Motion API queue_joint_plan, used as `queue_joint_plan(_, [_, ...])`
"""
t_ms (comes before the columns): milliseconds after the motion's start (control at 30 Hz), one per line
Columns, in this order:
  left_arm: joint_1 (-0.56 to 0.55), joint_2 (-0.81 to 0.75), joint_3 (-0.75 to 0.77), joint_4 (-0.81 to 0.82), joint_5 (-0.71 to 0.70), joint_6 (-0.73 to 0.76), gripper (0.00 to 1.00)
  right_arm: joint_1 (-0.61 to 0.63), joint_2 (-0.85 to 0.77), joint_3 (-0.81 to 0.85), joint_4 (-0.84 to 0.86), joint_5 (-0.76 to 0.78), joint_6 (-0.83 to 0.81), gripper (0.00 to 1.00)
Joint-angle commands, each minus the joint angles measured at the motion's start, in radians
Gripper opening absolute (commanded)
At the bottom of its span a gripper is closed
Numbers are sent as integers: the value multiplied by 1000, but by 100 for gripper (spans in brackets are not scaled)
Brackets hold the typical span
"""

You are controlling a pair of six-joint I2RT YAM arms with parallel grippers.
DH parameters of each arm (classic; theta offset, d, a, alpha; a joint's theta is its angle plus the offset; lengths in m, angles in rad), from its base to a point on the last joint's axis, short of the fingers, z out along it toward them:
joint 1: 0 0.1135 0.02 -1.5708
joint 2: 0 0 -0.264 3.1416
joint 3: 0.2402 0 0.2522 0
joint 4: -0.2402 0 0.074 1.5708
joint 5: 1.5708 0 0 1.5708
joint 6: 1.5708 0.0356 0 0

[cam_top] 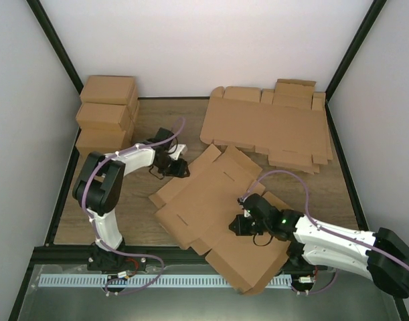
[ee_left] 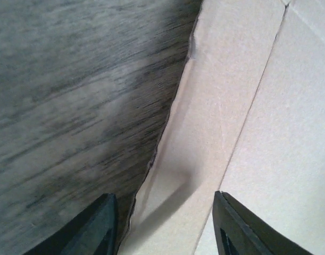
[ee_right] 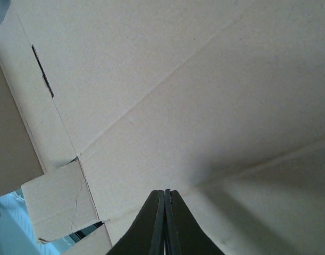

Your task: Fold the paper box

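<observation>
Left gripper [ee_left: 162, 201] jaws apart, straddling a flap edge of the paper box [cam_top: 211, 200]. Right gripper [ee_right: 166, 194] pinched tight over its panel.
Count: one paper box, flat, mid-table; one sheaf of blanks [cam_top: 268, 127], far right; three closed boxes [cam_top: 105, 115], far left.
Wood-grain table [cam_top: 124, 214], white walls [cam_top: 204, 40].

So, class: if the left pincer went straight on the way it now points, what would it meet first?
Probably the paper box: its edge flap lies ahead of the open left pincer, though depth is unclear.

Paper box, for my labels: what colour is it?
Plain brown; the paper box shows best in the top view.
</observation>
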Motion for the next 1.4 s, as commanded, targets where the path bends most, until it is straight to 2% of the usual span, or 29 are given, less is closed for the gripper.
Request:
queue_joint_plan(0, [-1,-19,-20,-6,88,9,46,-9,-3,-10,-29,11,-5,2])
queue_joint_plan(67, [-2,-38,-30,-8,87,4,41,-8,-1,-13,-26,5,-2,2])
queue_joint_plan(333, [-10,-173,-47,-53,71,6,5,-10,0,-24,-18,-4,4,2])
queue_joint_plan(367, [-9,-193,-45,-65,67,8,4,-9,1,-23,-18,-4,4,2])
queue_joint_plan(633, [-14,-341,-11,-183,7,41,4,-8,5,0,-22,4,-5,3])
queue_joint_plan(867, [-25,-433,48,-277,-161,88,4,-10,41,27,-34,25,-19,3])
queue_joint_plan(1033, [-60,-435,108,-367,-310,110,4,-10,73,58,-3,36,-38,3])
queue_joint_plan(1367, [-232,-423,224,-465,-539,95,4,-12,401,145,254,-86,-46,1])
